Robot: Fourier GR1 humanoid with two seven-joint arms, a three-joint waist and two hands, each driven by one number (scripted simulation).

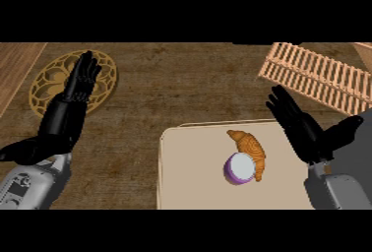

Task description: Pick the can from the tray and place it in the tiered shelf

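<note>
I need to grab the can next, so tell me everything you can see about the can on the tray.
The can is seen from above: a pale, whitish round top ringed by a purple wall. It apparently stands upright, slightly tilted in view, on the beige tray, near the tray's middle. A brown croissant lies against its upper right side, touching or just overlapping it. Neither hand touches it; the right hand is open nearby.

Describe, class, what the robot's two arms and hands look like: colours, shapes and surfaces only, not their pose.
Both arms match. Each forearm is a smooth, rounded grey shell with darker seams, rising from the lower edge. Each ends in a black hand, the left hand and the right hand, with long, slim, jointed fingers and a thicker thumb. No cables or sleeves show.
</note>
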